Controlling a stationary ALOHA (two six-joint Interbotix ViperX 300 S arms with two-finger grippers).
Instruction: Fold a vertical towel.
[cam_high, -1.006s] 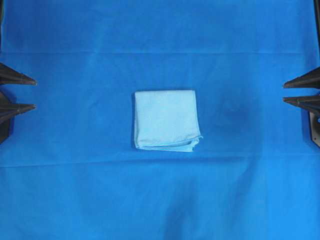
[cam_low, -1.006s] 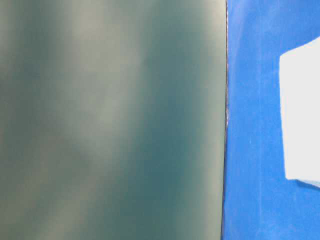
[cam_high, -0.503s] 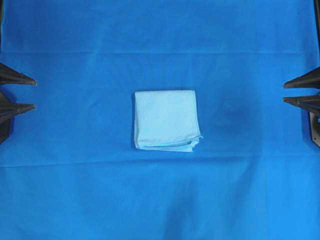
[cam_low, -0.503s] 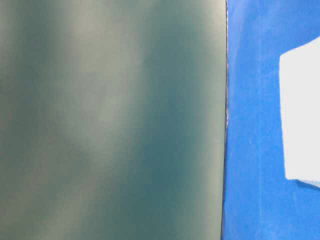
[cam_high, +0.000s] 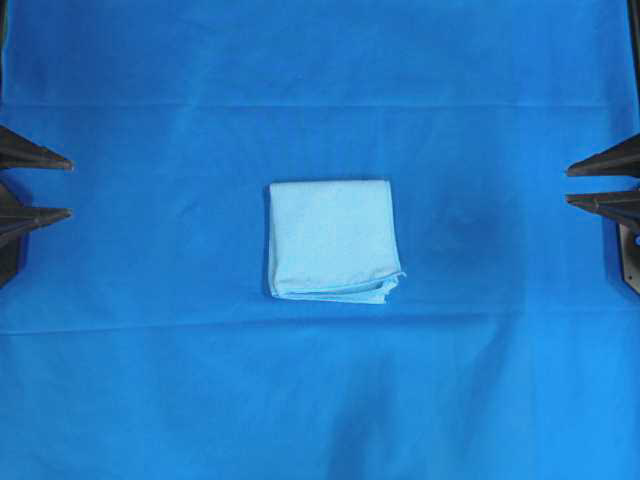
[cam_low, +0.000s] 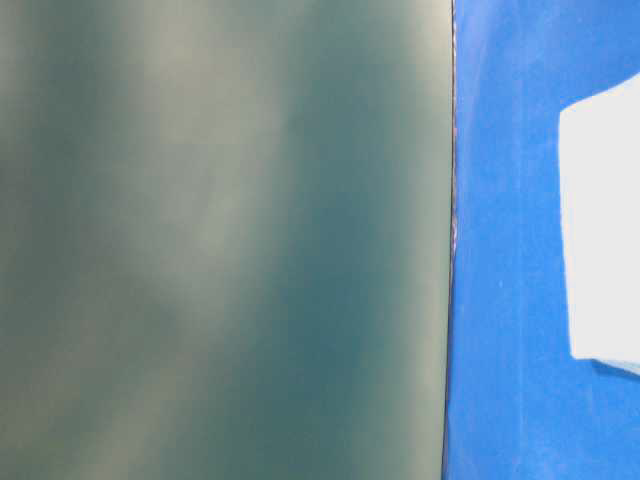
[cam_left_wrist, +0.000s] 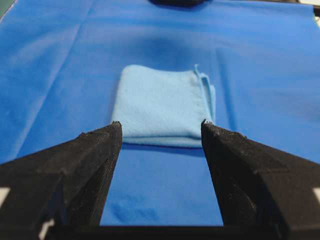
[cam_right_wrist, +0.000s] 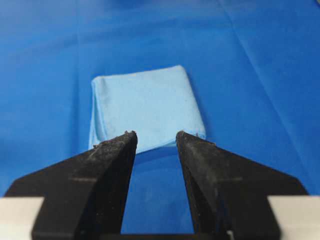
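The towel (cam_high: 332, 240) is a light sky-blue cloth folded into a small square in the middle of the table, its loose layered edges at the near right corner. It also shows in the left wrist view (cam_left_wrist: 162, 105), the right wrist view (cam_right_wrist: 145, 107) and, very pale, at the right edge of the table-level view (cam_low: 605, 230). My left gripper (cam_high: 70, 186) rests at the far left edge, open and empty, well apart from the towel. My right gripper (cam_high: 568, 184) rests at the far right edge, also open and empty. Both wrist views show bare cloth between the fingertips (cam_left_wrist: 161, 127) (cam_right_wrist: 156, 134).
A large royal-blue table cloth (cam_high: 150, 380) covers the whole table, with faint crease lines across it. A blurred grey-green surface (cam_low: 220, 240) fills the left two thirds of the table-level view.
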